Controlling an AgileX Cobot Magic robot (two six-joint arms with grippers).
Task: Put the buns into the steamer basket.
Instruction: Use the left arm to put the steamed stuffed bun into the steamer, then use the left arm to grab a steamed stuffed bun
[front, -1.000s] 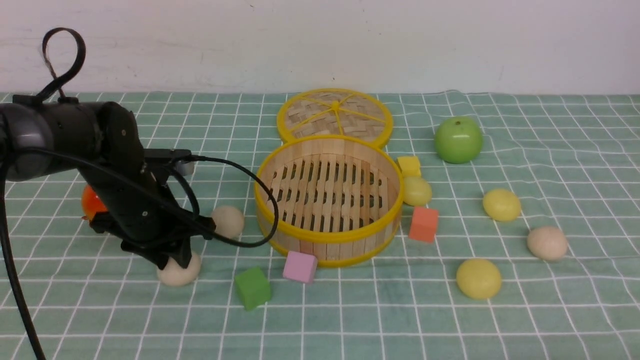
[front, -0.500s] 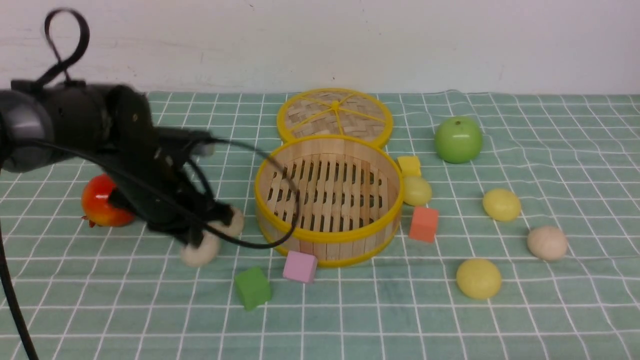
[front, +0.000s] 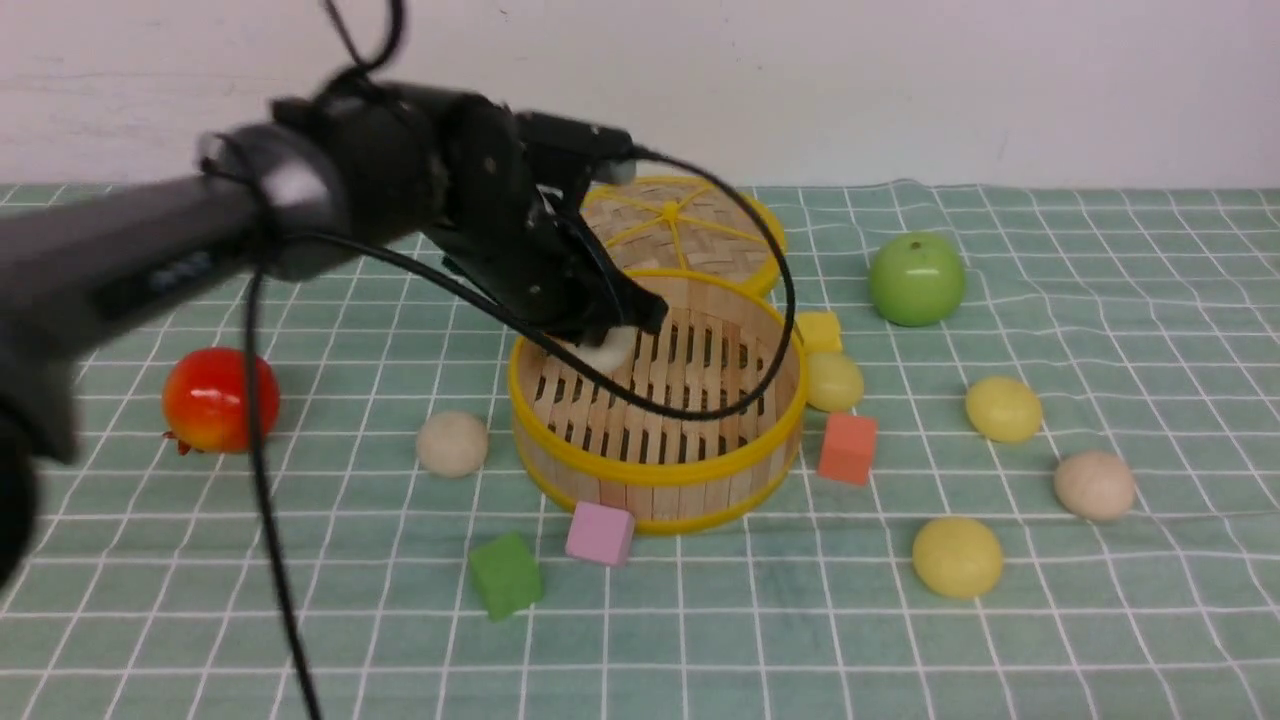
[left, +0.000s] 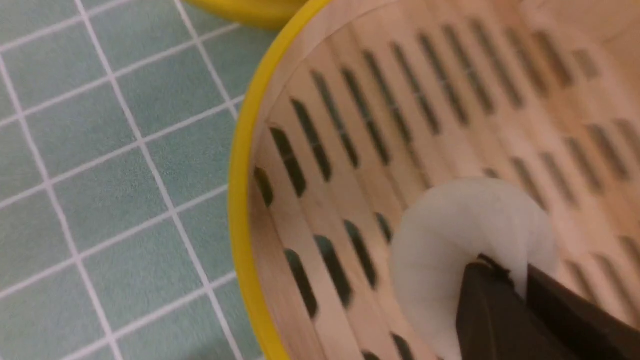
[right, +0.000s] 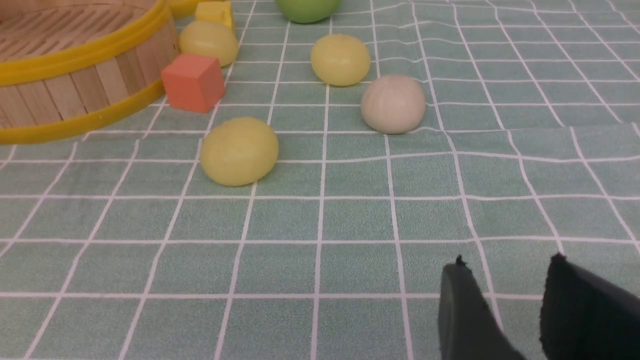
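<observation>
The left arm (front: 170, 255) is a glossy black tube with a pale grey band (front: 285, 190) and blurred lettering on its side. A thin black cable (front: 791, 300) loops from its wrist, and a second one hangs below. The right gripper (right: 507, 265) has two matte, dark, pointed fingers (right: 465, 310).

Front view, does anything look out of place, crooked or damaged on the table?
Nothing is spilled or broken. Two small oddities: the tablecloth is rucked into wrinkles on the right, near the beige bun, and the left gripper pinches its white bun only by the edge above the steamer basket.
</observation>
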